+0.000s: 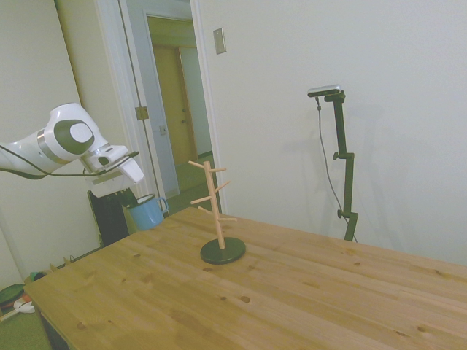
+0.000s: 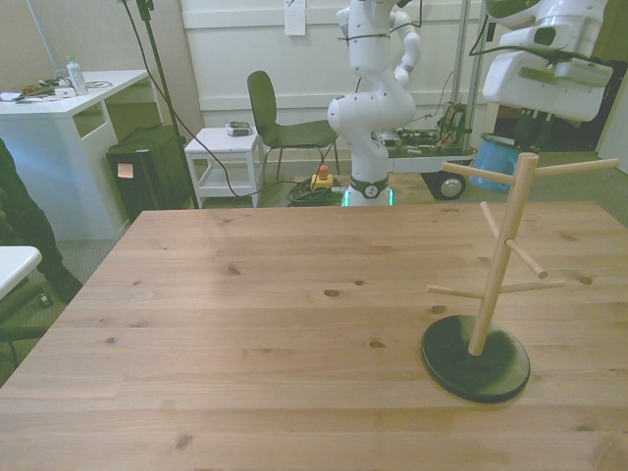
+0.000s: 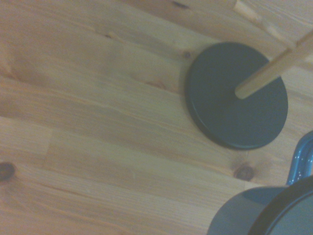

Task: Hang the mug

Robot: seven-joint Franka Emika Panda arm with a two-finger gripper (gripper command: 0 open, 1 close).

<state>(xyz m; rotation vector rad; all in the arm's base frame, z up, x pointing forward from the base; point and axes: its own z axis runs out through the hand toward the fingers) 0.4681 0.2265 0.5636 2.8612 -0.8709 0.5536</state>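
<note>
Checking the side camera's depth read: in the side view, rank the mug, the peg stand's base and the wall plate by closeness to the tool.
1. Mug, just below the tool.
2. Base, on the table, rightward.
3. Wall plate, high beside the doorway.

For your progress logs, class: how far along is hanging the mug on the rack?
Done: the mug is off the table, carried under the claw. In hand: bringing it toward the wooden rack. Left: hooking its handle over a peg; all pegs are bare.
</note>
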